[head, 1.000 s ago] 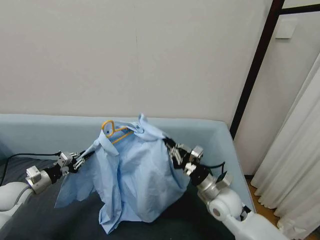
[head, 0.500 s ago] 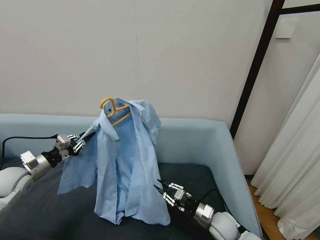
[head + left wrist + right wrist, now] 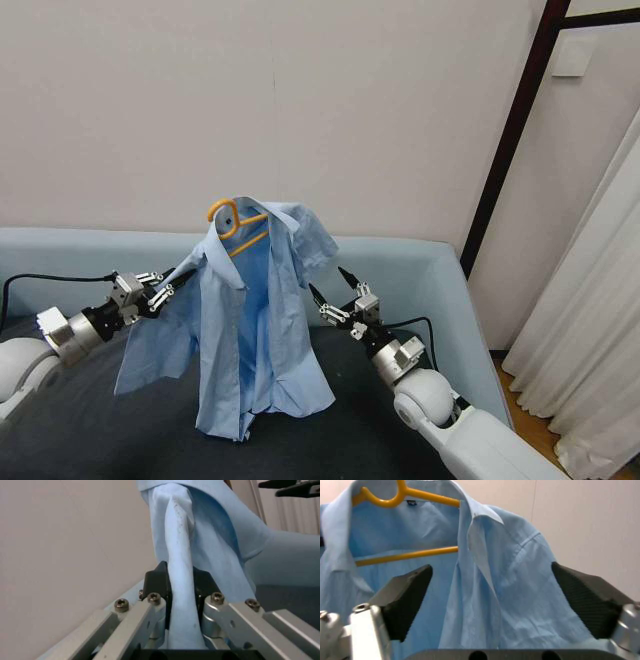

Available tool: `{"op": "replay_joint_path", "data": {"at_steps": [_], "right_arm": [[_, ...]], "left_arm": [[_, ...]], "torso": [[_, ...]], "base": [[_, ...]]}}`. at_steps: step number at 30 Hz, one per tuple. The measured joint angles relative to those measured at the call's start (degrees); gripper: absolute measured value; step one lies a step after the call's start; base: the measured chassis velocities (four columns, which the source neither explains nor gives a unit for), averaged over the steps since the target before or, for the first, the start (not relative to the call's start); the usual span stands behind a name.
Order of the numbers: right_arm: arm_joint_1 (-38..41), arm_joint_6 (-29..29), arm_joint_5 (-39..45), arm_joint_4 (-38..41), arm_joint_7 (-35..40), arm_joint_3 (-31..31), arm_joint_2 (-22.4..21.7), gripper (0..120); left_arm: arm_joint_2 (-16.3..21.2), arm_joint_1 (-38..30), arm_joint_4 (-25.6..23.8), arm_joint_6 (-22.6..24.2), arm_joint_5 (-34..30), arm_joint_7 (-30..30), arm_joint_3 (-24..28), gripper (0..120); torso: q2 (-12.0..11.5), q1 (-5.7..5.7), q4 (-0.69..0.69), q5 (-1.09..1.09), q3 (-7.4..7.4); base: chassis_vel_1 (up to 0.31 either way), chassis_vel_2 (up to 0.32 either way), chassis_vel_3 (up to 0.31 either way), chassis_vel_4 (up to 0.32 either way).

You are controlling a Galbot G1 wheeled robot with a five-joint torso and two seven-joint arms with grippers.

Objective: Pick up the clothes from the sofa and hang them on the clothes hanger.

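A light blue shirt [image 3: 255,320] hangs open-fronted on a yellow hanger [image 3: 232,218] above the sofa [image 3: 420,270]. My left gripper [image 3: 172,289] holds it up from the left side. The left wrist view shows that gripper [image 3: 180,587] shut on a rolled fold of the shirt [image 3: 200,536] at the shoulder. My right gripper [image 3: 331,283] is open just right of the shirt, a little apart from the cloth. In the right wrist view the shirt [image 3: 510,592] and hanger [image 3: 405,497] show between the spread fingers [image 3: 407,592] of the right gripper [image 3: 492,573].
The sofa has a pale blue backrest and a dark seat cushion [image 3: 60,430]. A plain wall stands behind it. A dark door frame [image 3: 505,150] and a white curtain [image 3: 590,340] are on the right. A black cable [image 3: 50,282] runs to the left arm.
My right gripper let go of the shirt, dropped near its hem, then rose open beside its right side. The shirt now hangs straighter. The left gripper moved up.
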Motion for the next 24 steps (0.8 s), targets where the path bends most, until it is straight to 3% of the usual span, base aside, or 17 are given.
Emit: {"op": "replay_joint_path", "data": {"at_steps": [4,6,24], "right_arm": [[0.42,-1.24,-1.32,-0.94,0.85,-0.59,1.11,100],[0.67,-1.72,-1.44,-1.61,0.89,-1.02,1.61,94],[2.25,-1.73,-0.95,-4.3,3.07,-1.17,4.52,29]], "left_arm": [[-1.22,1.27,-0.61,0.02,0.69,0.58,0.04,8],[-1.83,1.86,-1.02,0.02,0.82,0.66,0.04,8],[-1.85,3.94,-3.61,0.05,0.94,0.74,-0.43,8]], "torso": [[0.0,0.0,0.01,0.0,0.0],[0.0,0.0,0.0,0.0,0.0],[0.0,0.0,0.01,0.0,0.0]], "base": [[0.0,0.0,0.0,0.0],[0.0,0.0,0.0,0.0],[0.0,0.0,0.0,0.0]]}}
